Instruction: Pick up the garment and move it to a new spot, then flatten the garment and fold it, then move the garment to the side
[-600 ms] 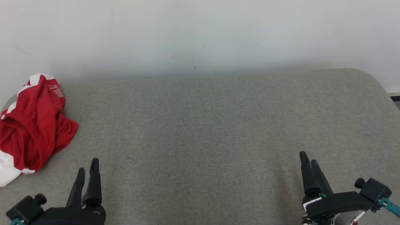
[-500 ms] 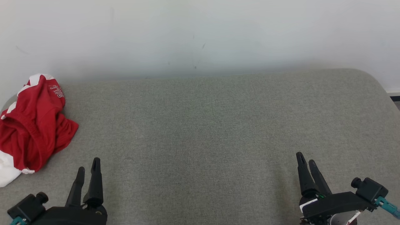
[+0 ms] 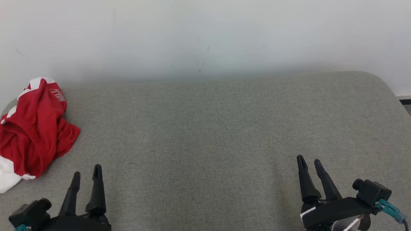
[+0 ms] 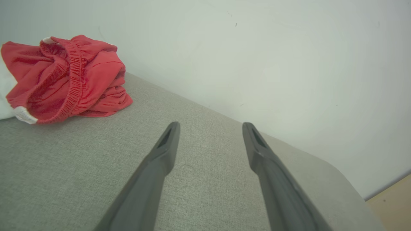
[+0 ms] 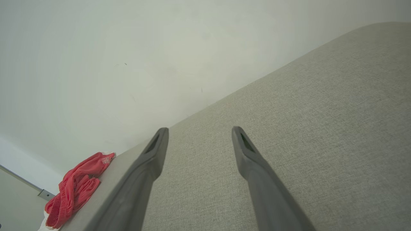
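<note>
Behind everything stands a pale wall, plain but for a few faint marks. In front of it a grey woven cushion stretches across my head view, its far right corner rounded. The garment lies crumpled at the cushion's far left end, close to the wall: red cloth with white panels, bunched in a heap, with a white part spilling toward the left edge. From my left wrist the garment sits up and to the left of my fingers, well apart from them, its gathered elastic waistband looping across the top of the heap. From my right wrist the garment is small and far off, at the cushion's distant end. My left pincer hovers low at the near left, fingers spread wide and gripping nothing; in its wrist view the left pincer shows bare cushion between the two dark prongs. My right pincer hangs at the near right, likewise spread wide and empty, and in its own view the right pincer frames plain grey weave. White lettering runs along the garment's upper edge, too small for me to read.
</note>
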`<state>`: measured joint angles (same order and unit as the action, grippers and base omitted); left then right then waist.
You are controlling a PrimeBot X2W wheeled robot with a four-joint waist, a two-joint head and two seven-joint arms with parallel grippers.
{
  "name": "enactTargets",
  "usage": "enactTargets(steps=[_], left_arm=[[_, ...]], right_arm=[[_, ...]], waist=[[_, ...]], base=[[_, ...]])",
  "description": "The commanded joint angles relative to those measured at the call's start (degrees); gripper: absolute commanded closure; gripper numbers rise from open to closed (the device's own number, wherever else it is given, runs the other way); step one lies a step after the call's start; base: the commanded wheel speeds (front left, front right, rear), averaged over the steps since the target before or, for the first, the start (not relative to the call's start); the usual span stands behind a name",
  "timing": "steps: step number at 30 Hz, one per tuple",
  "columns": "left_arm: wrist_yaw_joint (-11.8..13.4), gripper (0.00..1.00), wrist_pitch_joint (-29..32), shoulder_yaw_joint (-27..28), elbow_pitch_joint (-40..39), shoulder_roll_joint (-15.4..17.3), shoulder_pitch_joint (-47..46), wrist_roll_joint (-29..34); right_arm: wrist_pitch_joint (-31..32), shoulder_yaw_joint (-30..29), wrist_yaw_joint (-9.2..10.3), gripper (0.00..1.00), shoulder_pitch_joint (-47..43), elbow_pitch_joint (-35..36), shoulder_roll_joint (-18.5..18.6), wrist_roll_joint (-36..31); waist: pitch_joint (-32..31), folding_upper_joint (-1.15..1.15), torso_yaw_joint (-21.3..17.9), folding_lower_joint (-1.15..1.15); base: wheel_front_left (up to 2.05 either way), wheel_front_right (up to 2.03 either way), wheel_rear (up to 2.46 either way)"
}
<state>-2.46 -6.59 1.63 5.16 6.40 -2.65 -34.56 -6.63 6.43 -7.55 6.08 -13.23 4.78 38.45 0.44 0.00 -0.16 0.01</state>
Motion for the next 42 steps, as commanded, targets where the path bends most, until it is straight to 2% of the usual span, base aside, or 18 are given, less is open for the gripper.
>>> enactTargets(steps=[1,23,42], left_arm=[[0.3,0.00,-0.6,-0.1,-1.2,0.7,0.3,2.0],[1.1,0.00,-3.9,-0.2,-4.3,1.8,2.3,12.4],[0.7,0.00,-6.2,0.5,-4.1,1.9,3.1,18.9]], right_arm=[[-0.6,0.1,0.06,0.00,0.7,1.0,0.5,-2.1],[-3.3,-0.7,0.08,0.00,-1.0,3.5,0.3,-16.1],[-3.7,-0.6,0.09,0.00,-1.8,4.9,-0.3,-23.9]], waist=[[-0.1,0.00,0.0,-0.01],[-0.4,0.00,-0.2,-0.01],[-0.5,0.00,-0.2,-0.01]], base=[[0.00,0.00,0.00],[0.00,0.00,0.00],[0.00,0.00,0.00]])
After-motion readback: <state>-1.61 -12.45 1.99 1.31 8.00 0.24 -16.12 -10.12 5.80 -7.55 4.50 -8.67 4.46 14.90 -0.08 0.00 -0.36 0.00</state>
